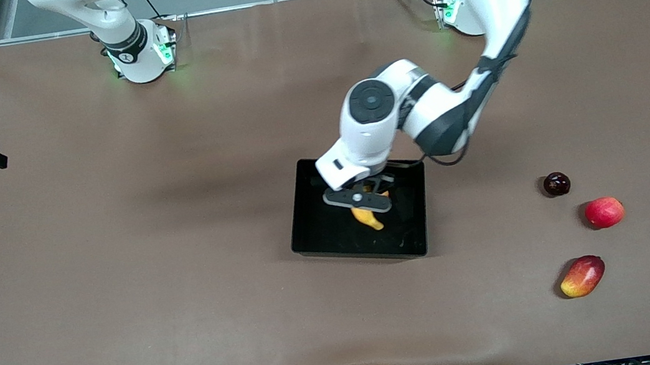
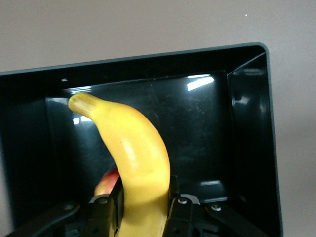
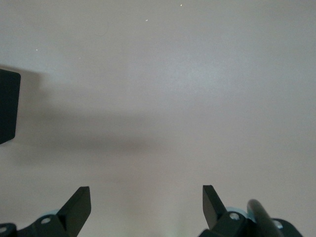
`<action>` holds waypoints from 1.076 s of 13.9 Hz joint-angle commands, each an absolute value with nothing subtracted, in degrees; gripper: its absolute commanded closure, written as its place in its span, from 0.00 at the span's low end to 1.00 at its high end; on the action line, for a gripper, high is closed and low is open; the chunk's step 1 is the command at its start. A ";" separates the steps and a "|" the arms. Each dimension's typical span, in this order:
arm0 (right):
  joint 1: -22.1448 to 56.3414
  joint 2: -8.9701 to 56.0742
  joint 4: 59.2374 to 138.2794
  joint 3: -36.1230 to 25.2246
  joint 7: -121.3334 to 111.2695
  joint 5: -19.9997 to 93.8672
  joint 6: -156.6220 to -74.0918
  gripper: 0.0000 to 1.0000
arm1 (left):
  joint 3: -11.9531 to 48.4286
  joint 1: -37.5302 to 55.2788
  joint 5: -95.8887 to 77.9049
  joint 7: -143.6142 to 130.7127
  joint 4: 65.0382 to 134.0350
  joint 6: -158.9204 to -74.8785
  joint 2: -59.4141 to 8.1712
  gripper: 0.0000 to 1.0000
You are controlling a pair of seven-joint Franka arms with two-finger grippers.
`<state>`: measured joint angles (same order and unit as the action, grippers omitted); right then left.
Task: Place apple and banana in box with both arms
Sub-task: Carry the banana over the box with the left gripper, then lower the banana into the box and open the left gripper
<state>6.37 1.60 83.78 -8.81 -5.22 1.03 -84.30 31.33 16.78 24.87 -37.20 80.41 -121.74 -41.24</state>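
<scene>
The yellow banana [image 1: 369, 217] hangs low over the black box [image 1: 314, 237] at the table's middle, with my left gripper [image 1: 364, 201] shut on it. In the left wrist view the banana [image 2: 131, 143] runs out from between the fingers [image 2: 114, 197] of the left gripper [image 2: 144, 190] toward the box's glossy floor [image 2: 197, 128]. Whether its tip touches the floor I cannot tell. A red and yellow patch of the apple [image 2: 105, 182] shows in the box beside the banana, mostly hidden. My right gripper [image 3: 146, 197] is open over bare brown cloth, with nothing between its fingers.
Three fruits lie toward the left arm's end of the table: a dark round one [image 1: 556, 184], a red-pink round one [image 1: 604, 212] and an oblong red-and-yellow one [image 1: 582, 276] nearest the front camera. A corner of the box [image 3: 7, 106] shows in the right wrist view.
</scene>
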 commanded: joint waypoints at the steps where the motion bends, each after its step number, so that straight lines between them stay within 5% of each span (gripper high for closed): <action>1: 6.33 -0.18 85.43 -9.14 -5.89 0.70 -84.20 0.00 | 23.23 24.24 24.87 -42.69 76.65 -126.37 -44.81 1.00; 14: 5.54 -0.62 85.78 -9.40 -5.98 0.53 -83.67 0.00 | 21.01 27.16 25.14 -51.85 75.59 -135.44 -55.81 1.00; 15: 5.36 -0.53 85.78 -9.40 -5.98 0.61 -83.67 0.00 | 21.01 27.16 25.14 -51.86 75.59 -135.44 -55.98 0.81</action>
<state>6.10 0.98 84.38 -9.59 -5.23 1.01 -83.55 21.55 26.34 24.86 -49.97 76.80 -134.67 -54.36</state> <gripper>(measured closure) 0.000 0.634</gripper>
